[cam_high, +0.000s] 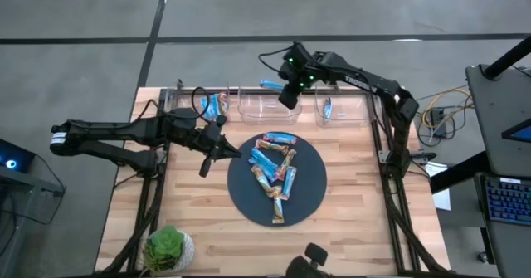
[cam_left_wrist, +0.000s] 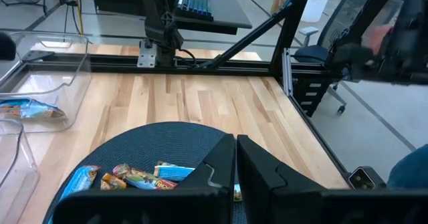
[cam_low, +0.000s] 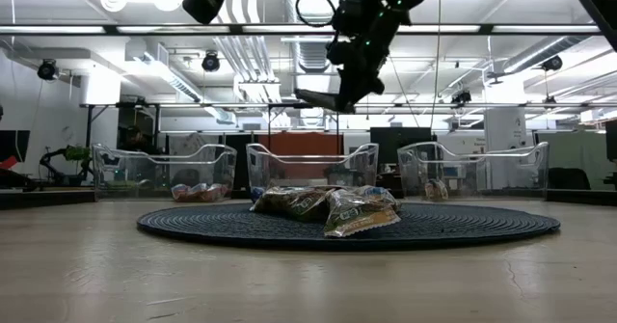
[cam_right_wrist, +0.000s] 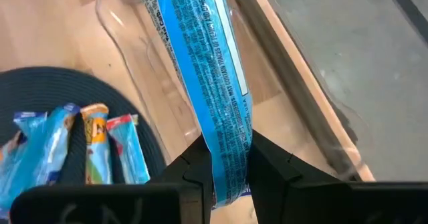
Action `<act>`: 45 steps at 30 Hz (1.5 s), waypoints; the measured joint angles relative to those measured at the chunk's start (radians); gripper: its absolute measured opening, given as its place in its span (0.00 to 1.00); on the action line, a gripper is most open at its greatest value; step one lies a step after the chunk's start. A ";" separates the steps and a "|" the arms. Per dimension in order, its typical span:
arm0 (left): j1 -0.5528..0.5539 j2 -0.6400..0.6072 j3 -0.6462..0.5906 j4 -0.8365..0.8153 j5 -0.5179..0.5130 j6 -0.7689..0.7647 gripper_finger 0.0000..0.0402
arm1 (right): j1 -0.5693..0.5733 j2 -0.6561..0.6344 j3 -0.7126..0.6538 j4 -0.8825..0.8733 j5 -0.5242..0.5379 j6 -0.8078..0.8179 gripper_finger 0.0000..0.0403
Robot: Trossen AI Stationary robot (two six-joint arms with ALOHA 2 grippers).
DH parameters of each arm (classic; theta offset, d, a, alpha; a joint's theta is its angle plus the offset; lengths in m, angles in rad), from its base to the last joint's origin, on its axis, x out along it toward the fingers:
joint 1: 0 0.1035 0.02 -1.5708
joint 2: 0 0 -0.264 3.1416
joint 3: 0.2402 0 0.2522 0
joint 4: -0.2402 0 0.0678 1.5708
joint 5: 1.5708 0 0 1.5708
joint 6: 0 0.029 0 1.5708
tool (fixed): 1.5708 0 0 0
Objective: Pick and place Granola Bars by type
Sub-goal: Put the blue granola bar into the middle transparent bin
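Note:
Several granola bars [cam_high: 276, 174] in blue, blue-red-white and brown wrappers lie piled on a dark round mat [cam_high: 309, 197] at mid-table. Three clear bins stand along the far edge. The left bin [cam_high: 212, 105] holds blue-red bars, and the right bin [cam_high: 342, 109] holds a blue bar [cam_high: 327, 108]. My right gripper [cam_right_wrist: 226, 150] hangs over the middle bin [cam_high: 262, 106], shut on a bright blue bar [cam_right_wrist: 200, 57]. My left gripper [cam_high: 207, 158] is shut on nothing, just left of the mat. My right gripper pinches the bright blue bar near one end [cam_right_wrist: 227, 158] between its two fingers. The fingers slant down from the table's right, and the bar runs on lengthwise past their tips. The bar [cam_low: 316, 95] is lifted clear, high above the middle bin.
A small potted plant [cam_high: 169, 248] stands at the near left corner. Metal frame rails [cam_high: 388, 145] run along the table's right side, and cables lie on the floor off that side. Bare wood lies to the left and right of the mat.

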 joint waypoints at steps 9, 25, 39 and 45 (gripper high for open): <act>0.000 0.000 0.000 -0.008 -0.003 -0.003 0.00 | 0.000 0.117 0.000 0.040 -0.025 0.004 0.16; 0.000 0.000 -0.002 -0.008 -0.023 -0.004 0.00 | -0.001 0.170 0.000 0.052 -0.044 -0.019 0.16; 0.000 0.000 -0.002 -0.008 -0.023 -0.004 0.00 | -0.001 0.168 0.000 0.053 -0.041 -0.015 0.38; 0.000 0.000 -0.002 -0.008 -0.023 -0.008 0.00 | -0.001 0.168 0.000 0.053 -0.042 -0.015 0.48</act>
